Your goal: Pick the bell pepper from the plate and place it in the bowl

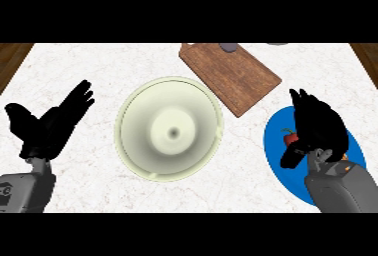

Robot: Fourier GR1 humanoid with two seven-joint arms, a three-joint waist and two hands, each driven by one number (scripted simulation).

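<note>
1. A white marbled table (88, 60) is seen from steeply above. Near its middle sits a wide, pale cream round bowl (136, 145), with nothing in it.
2. At the right lies a flat, bright blue round plate (275, 131). On it rests a small red bell pepper (290, 137) with a thin dark stem, mostly covered by the robot's black right hand (319, 127).
3. The right hand hangs directly over the pepper, its fingers pointing away from the robot and its thumb low at the left. Whether the fingers have closed on the pepper cannot be told, because the hand blocks the contact.
4. The black left hand (50, 122) rests at the table's left side, fingers straight and spread, holding nothing, well apart from the bowl.
5. Behind the bowl, a brown wooden cutting board (229, 70) lies at an angle. A small grey object (228, 47) at its far end is cut off by the view's upper edge.
6. Judgement: the pepper is probably light, hollow and smooth-skinned, so it may slip; taking it around its body across the widest part looks safest, not by the stem.
7. Only a sliver of pepper shows, so its shape and lean are unclear.
</note>
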